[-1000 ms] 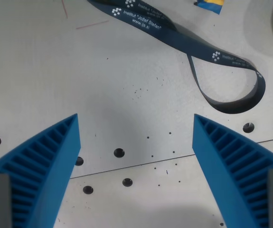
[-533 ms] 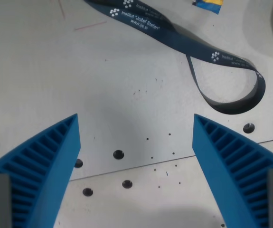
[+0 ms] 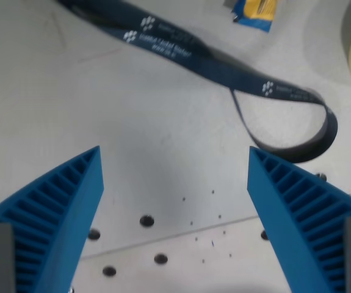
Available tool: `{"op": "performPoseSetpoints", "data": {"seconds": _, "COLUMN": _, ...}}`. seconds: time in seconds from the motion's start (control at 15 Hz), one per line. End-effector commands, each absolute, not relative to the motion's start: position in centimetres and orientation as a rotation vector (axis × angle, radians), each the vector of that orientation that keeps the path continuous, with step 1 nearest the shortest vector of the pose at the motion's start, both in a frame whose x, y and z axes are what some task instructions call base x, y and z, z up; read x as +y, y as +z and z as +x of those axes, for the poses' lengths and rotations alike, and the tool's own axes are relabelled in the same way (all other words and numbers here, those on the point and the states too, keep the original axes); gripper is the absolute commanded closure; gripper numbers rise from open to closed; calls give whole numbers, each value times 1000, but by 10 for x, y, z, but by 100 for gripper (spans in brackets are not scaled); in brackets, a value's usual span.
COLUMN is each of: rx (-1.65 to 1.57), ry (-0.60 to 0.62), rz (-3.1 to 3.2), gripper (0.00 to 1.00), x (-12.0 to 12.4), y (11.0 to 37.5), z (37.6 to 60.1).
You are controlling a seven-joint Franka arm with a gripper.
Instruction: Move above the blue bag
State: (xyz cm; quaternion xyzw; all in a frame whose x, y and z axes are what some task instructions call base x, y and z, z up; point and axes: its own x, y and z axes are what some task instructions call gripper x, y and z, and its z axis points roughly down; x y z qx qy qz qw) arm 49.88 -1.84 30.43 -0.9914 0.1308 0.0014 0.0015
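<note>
Approaching, by the look of it, with the gripper point(image 3: 175, 183) hanging over bare grey table point(image 3: 151, 146), fingers point(image 3: 59, 207) spread wide apart and holding nothing. Showing only as a blue-and-yellow corner at the wrist view's top edge, around one o'clock, the blue bag point(image 3: 256, 11) lying just past the dark printed lanyard point(image 3: 224, 70) looping through the upper frame. Likely calling next for travelling toward one o'clock, crossing the lanyard, until the bag is sitting centred between the fingers.
</note>
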Motion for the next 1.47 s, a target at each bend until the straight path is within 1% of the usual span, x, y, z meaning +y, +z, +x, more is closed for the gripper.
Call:
{"op": "performPoseSetpoints", "data": {"seconds": 0.07, "rx": 625, "ry": -48, "rz": -3102, "gripper": 0, "x": -27, "y": 295, "z": 506}}
{"op": "performPoseSetpoints", "data": {"seconds": 0.4, "rx": 743, "ry": -42, "rz": -3081, "gripper": 0, "x": -47, "y": 271, "z": 519}}
{"op": "performPoseSetpoints", "data": {"seconds": 1.0, "rx": 925, "ry": 19, "rz": -3023, "gripper": 0, "x": -87, "y": 228, "z": 547}}
{"op": "performPoseSetpoints", "data": {"seconds": 1.47, "rx": 995, "ry": -15, "rz": -2978, "gripper": 0, "x": -113, "y": 193, "z": 566}}
